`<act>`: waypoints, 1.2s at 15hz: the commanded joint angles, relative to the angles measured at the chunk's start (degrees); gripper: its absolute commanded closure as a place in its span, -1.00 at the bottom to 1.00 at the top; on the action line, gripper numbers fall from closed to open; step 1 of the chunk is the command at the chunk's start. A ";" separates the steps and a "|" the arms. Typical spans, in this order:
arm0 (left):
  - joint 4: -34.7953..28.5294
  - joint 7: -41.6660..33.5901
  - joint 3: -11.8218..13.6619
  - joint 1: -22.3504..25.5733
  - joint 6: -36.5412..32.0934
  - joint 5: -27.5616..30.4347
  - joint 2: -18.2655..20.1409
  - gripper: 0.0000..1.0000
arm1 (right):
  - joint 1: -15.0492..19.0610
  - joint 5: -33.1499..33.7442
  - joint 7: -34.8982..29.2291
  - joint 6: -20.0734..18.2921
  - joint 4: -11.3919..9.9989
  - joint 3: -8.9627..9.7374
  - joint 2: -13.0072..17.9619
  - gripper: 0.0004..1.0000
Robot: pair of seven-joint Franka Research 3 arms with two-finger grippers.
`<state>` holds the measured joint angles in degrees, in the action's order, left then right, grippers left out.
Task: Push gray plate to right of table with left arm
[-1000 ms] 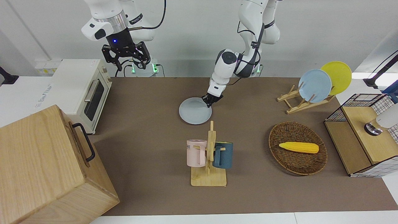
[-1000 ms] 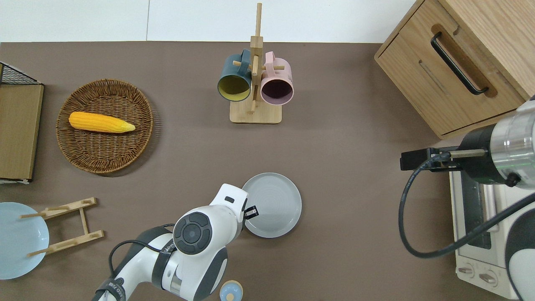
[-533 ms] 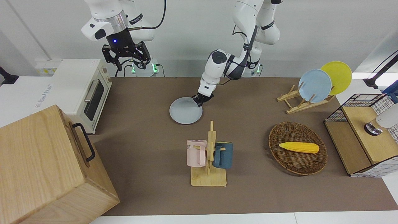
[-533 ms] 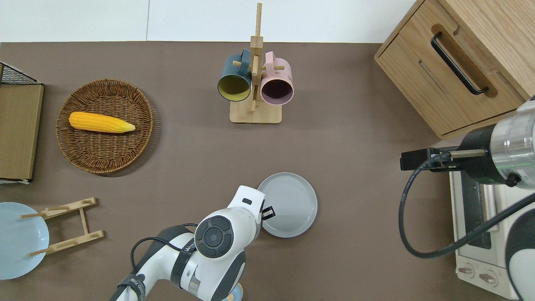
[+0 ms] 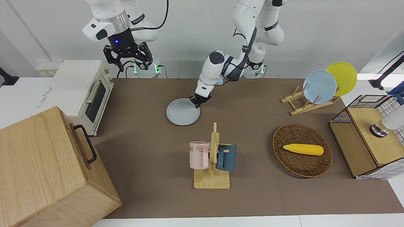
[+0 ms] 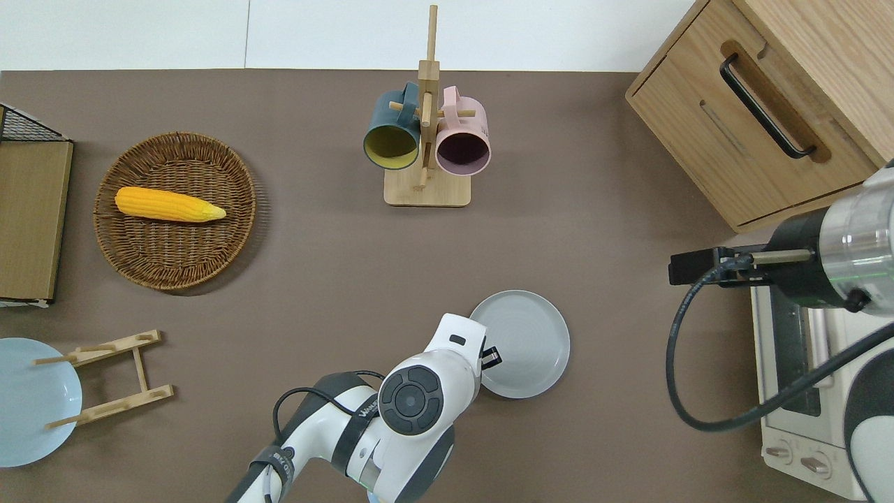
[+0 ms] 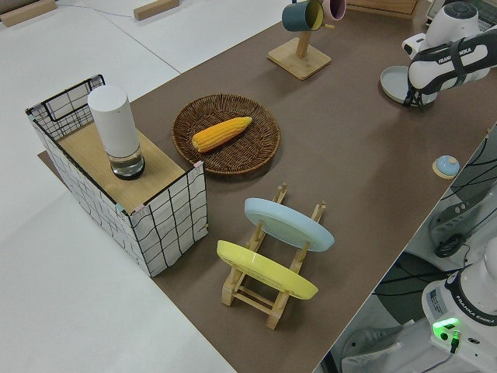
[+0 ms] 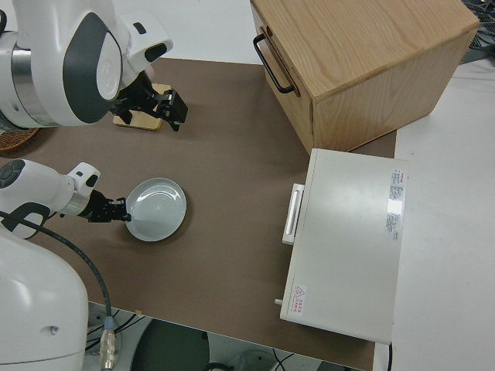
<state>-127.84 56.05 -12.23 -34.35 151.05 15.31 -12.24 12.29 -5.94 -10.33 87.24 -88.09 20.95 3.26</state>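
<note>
**Left gripper at the plate's rim, mid-push**

Left gripper (image 5: pixel 198 101) sits low at the edge of the gray plate (image 5: pixel 183 112), just left of centre in the front view; whether its fingers are spread or closed I cannot tell. Flat on the brown table (image 5: pixel 151 195), the plate looks stiff, light and slick-bottomed, so it should slide readily; push low on the raised rim, since it may pivot or ride up. At upper left, the right arm is parked.

A wooden mug rack (image 6: pixel 427 140) holds a teal mug (image 6: pixel 391 137) and a pink mug (image 6: pixel 462 141); a corn cob (image 6: pixel 168 205) lies in a wicker basket (image 6: pixel 209 258); a wooden cabinet (image 5: pixel 47 170) flanks a white toaster oven (image 5: pixel 82 91); sky-blue (image 5: pixel 319 86) and yellow plates (image 5: pixel 345 74) lean in their rack.
</note>
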 commanded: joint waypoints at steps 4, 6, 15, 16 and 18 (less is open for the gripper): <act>1.90 0.64 0.71 -0.54 -0.05 -4.13 -2.44 -0.96 | 0.37 -0.92 -0.12 -0.31 0.81 0.23 -0.36 -0.99; 1.90 0.55 0.97 -0.45 -1.28 -4.58 -1.56 -0.97 | 0.37 -0.92 -0.12 -0.31 0.81 0.23 -0.36 -0.99; 3.30 -14.72 1.59 8.32 -19.64 -5.46 9.60 -0.98 | 0.37 -0.92 -0.12 -0.31 0.81 0.23 -0.27 -0.99; 3.91 -17.09 1.59 10.34 -22.35 -5.64 10.56 -0.98 | 0.37 -0.92 -0.12 -0.31 0.81 0.23 -0.36 -0.99; 4.09 -21.14 1.94 15.60 -25.53 -10.45 12.32 -0.98 | 0.37 -0.92 -0.12 -0.31 0.81 0.23 -0.36 -0.99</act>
<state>-124.00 38.93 -10.17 -23.69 129.27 9.25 -1.83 12.29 -5.94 -10.33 87.24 -88.09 20.95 3.26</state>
